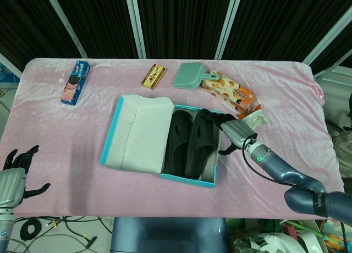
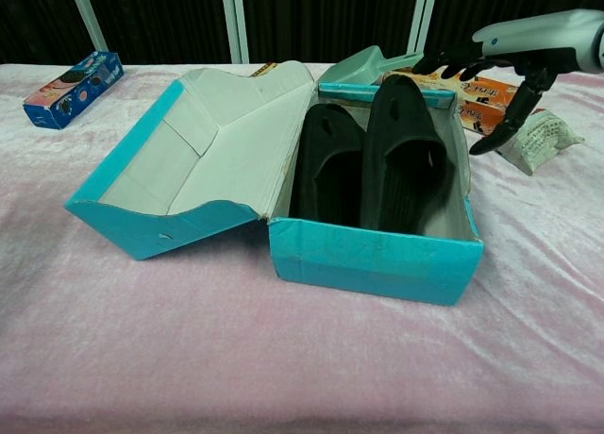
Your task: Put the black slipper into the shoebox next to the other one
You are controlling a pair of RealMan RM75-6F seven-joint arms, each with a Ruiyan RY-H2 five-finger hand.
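The teal shoebox stands mid-table with its lid folded open to the left. Two black slippers lie side by side inside it: the left slipper and the right slipper, its toe propped up at the far rim. My right hand hovers just beyond the box's right wall, its fingers spread and holding nothing. It is apart from the right slipper. My left hand hovers at the table's near left corner with its fingers apart and nothing in it.
Along the far side lie a blue cookie pack, a small yellow box, a green dustpan and an orange snack box. A white packet lies right of my right hand.
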